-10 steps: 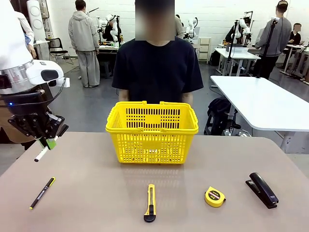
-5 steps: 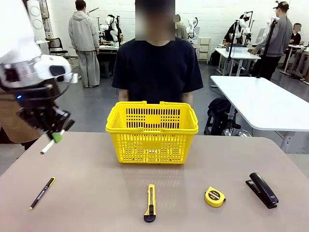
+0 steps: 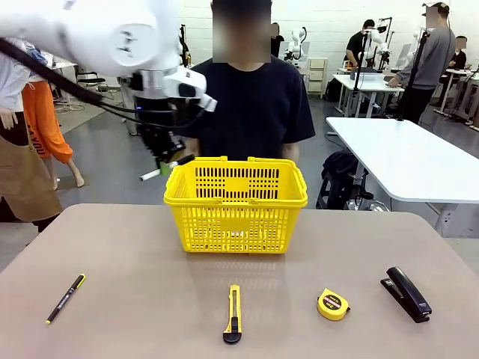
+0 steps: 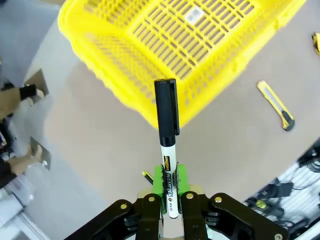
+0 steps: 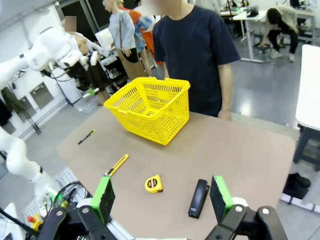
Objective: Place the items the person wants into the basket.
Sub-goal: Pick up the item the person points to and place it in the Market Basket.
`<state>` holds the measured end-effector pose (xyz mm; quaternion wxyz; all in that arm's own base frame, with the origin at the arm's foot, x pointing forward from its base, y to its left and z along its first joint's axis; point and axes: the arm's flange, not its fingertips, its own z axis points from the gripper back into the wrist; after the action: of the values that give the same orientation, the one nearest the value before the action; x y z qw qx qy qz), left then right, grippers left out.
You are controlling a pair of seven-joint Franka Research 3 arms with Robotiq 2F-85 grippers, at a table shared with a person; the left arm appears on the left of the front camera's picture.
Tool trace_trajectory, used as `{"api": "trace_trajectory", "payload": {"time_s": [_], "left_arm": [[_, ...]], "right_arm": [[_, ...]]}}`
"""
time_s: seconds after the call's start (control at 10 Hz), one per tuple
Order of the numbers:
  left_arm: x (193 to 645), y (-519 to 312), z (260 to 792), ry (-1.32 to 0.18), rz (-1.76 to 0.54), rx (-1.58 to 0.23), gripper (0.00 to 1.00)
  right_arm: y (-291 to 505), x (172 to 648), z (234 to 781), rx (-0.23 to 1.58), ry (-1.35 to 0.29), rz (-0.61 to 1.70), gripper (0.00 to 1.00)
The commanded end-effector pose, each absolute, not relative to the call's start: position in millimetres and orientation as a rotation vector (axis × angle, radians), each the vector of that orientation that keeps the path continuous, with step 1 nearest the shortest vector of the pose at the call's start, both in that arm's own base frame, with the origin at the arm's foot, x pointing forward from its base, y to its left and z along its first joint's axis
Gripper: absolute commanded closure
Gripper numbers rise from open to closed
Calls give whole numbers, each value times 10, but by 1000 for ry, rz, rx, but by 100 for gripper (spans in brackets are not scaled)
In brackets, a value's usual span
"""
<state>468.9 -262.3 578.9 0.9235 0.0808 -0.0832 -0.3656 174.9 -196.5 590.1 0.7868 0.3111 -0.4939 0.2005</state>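
Nearest of all, the right pincer (image 5: 161, 197) stands wide open, its green pads far apart with nothing between them, looking across the surface (image 3: 135, 254) from the near right.

Along the near part of the surface lies a row of four things, well apart from each other. At the left is the slim black pen (image 3: 66, 298) with yellow tips, lying at a slant. Near the middle is a yellow utility knife (image 3: 233, 314), its length running near to far. To the right of it sits a round yellow tape measure (image 3: 332, 304), and farthest right lies the black desk stapler (image 3: 407, 294), closed and angled.

Beyond the row, at the middle of the surface, stands the bright yellow shopping basket (image 3: 236, 203), with slotted lattice sides and its handles folded down along the rim. The left wrist view shows a small white label on its slotted floor.

Up in the air by the basket's far left corner, the left pincer (image 3: 168, 161) is clamped on the marker (image 3: 166, 167). The marker has a white barrel with black print and a long black cap. The green pads grip the barrel partway along, and in the left wrist view the cap points out over the basket's rim.

At the far side, just behind the basket, the person (image 3: 247, 105) in a dark navy T-shirt stands facing the surface.
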Motion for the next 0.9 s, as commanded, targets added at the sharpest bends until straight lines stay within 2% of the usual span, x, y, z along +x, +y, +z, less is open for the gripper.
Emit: {"api": "trace_trajectory", "payload": {"time_s": [0.0,0.3,0.8], "left_arm": [[4986,-2840,5817,-163,-820,211,88],[5289,-3303,5537,-172,-963,206,88],[5546,-3526,5145,-208,-1139,159,88]], "right_arm": [[-1953,1781,5898,680,-1077,439,0],[-1953,1781,5898,680,-1077,439,0],[-1953,1781,5898,680,-1077,439,0]]}}
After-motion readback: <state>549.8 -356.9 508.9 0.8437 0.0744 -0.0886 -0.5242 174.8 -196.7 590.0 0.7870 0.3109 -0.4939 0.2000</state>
